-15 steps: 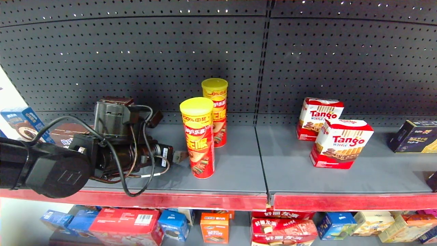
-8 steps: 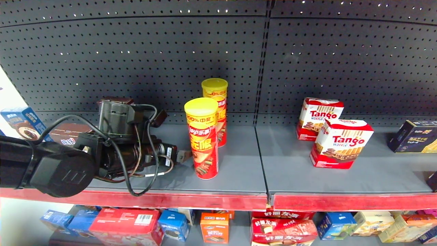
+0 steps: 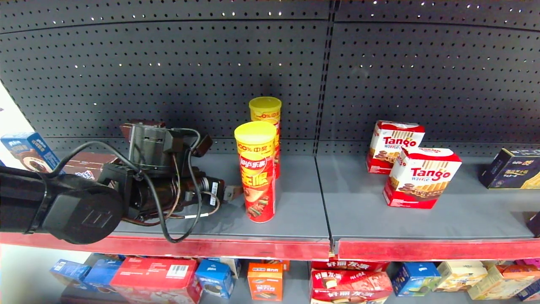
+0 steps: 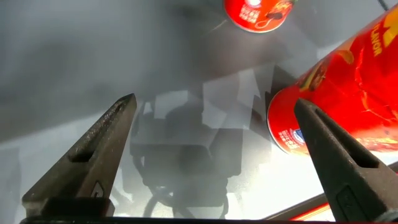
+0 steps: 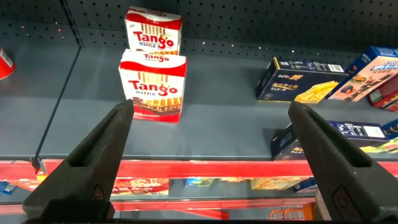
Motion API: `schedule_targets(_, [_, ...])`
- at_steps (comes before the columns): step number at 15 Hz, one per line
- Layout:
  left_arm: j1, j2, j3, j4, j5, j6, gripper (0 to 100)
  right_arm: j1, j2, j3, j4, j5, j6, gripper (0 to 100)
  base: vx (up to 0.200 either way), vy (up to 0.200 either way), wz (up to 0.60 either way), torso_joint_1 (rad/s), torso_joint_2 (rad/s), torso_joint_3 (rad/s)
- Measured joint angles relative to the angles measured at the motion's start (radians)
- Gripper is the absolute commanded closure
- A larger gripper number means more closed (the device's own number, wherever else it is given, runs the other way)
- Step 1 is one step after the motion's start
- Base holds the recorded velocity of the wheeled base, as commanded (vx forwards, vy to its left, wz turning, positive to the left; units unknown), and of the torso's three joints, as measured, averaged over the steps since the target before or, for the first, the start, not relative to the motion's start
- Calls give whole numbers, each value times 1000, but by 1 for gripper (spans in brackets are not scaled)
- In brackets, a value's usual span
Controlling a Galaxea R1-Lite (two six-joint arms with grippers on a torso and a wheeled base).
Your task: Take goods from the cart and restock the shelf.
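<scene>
Two red chip cans with yellow lids stand on the grey shelf [image 3: 291, 219]. The front can [image 3: 257, 171] stands just before the rear can [image 3: 266, 126]. My left gripper [image 3: 231, 193] sits low on the shelf at the front can's left side. In the left wrist view the left gripper [image 4: 217, 155] is open, and the front can [image 4: 354, 87] lies against the outer side of one finger [image 4: 339, 165], with nothing between the fingers. The rear can's base [image 4: 260, 12] shows farther off. My right gripper [image 5: 211, 155] is open and holds nothing, facing the shelf from outside.
Two red-and-white wafer boxes [image 3: 419, 177] [image 3: 394, 145] stand right of the shelf divider, and a dark box [image 3: 510, 168] sits at the far right. Blue and brown boxes [image 3: 29, 152] are at the far left. The lower shelf [image 3: 270, 280] holds several boxes.
My left gripper has moved to the right along the shelf, and the front can has slid right with it, now partly covering the rear can.
</scene>
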Motion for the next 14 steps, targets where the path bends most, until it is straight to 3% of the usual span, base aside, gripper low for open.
schedule_targets(14, [-21, 35, -44, 0, 12, -5, 0, -1, -3, 0, 4, 0, 0, 0, 0, 0, 0, 0, 0, 0])
